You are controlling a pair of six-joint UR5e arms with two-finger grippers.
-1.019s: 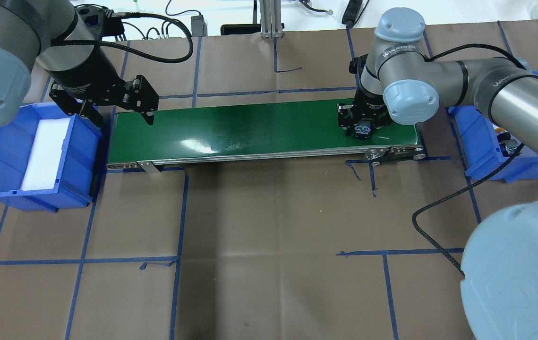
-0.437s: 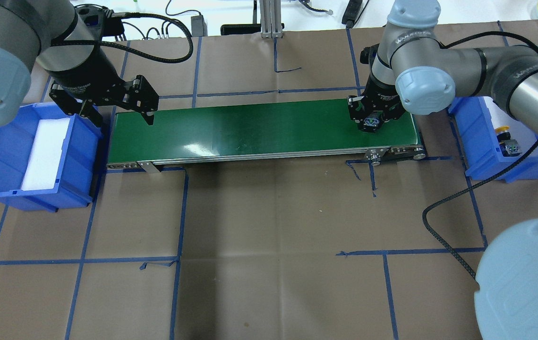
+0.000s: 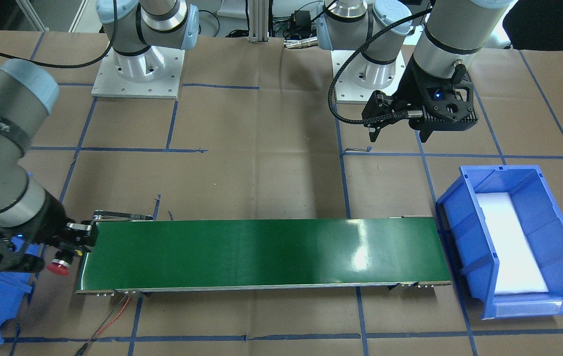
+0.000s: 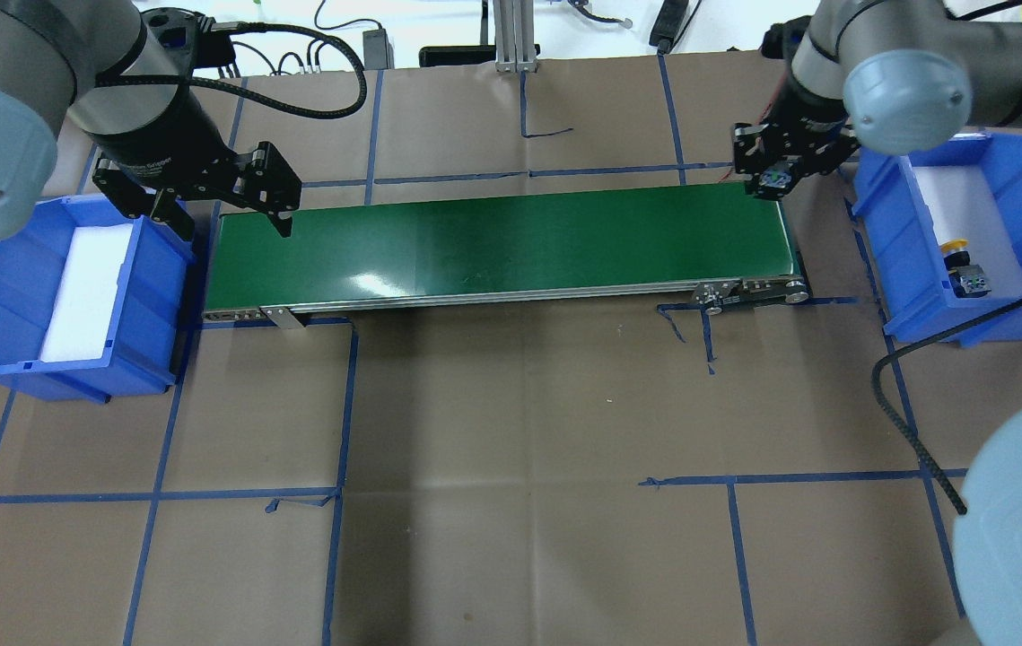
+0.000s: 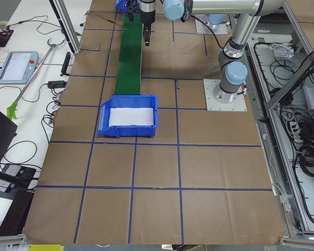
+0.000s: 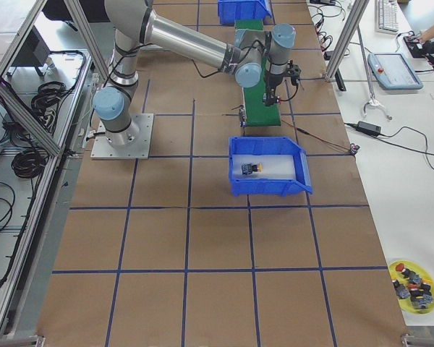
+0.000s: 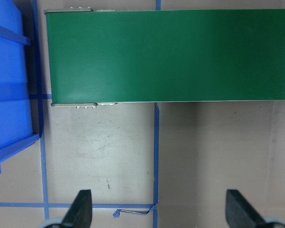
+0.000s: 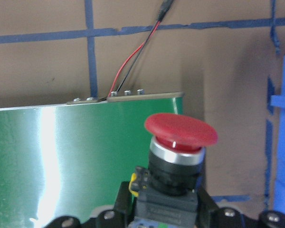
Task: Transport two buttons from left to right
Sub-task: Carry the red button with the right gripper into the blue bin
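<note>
Your right end effector (image 4: 775,176) is clamped tight on the dark body of the red button (image 8: 180,130), cap pointing outward. It holds the button up at the right end of the green belt (image 4: 511,242), just beside the right blue bin (image 4: 887,260). The yellow button (image 4: 964,267) lies on the white pad inside that bin. Your left end effector (image 7: 157,194) hangs with its jaws spread wide and nothing between them, near the belt's left end and the left blue bin (image 4: 8,269) on the desk.
</note>
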